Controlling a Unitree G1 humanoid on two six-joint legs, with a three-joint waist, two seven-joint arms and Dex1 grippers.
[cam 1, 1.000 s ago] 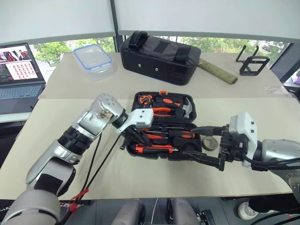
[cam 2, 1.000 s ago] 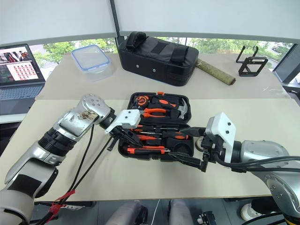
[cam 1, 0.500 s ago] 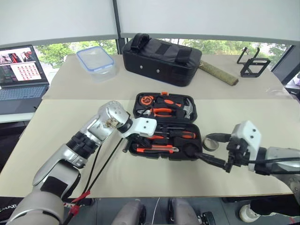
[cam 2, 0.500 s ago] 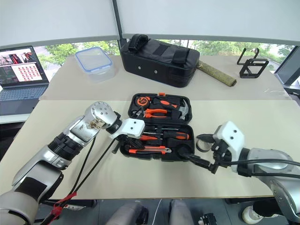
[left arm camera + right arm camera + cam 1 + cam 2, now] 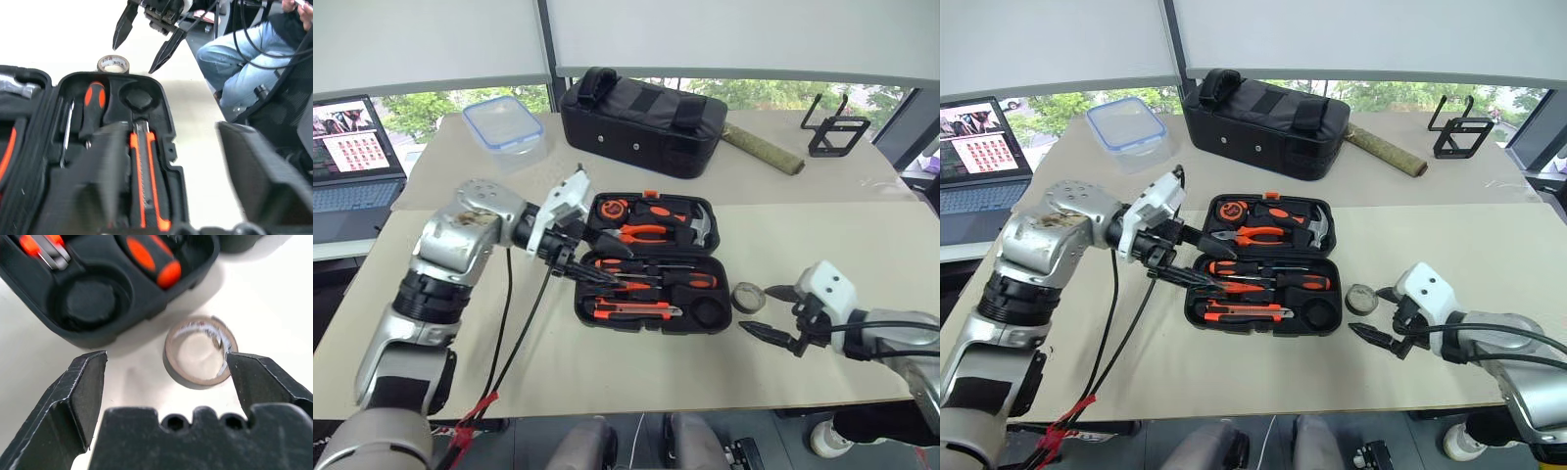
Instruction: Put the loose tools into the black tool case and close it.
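Tape roll (image 5: 198, 352) lies flat on the desk just beside the tool case's (image 5: 1263, 257) right end, directly ahead of the spread, empty right gripper (image 5: 1380, 315); left gripper (image 5: 1197, 262), opened, hovers over the case.

Bright even daylight from windows behind tabletop (image 5: 607, 372). Soft short shadows under tool case (image 5: 656, 284) and tape roll (image 5: 746, 296). Head views sharp, slight bowing at edges. Left wrist view: near fingers (image 5: 93, 191) blurred, background overexposed. Right wrist view: fingers (image 5: 73, 401) crisp, tape roll slightly smeared.
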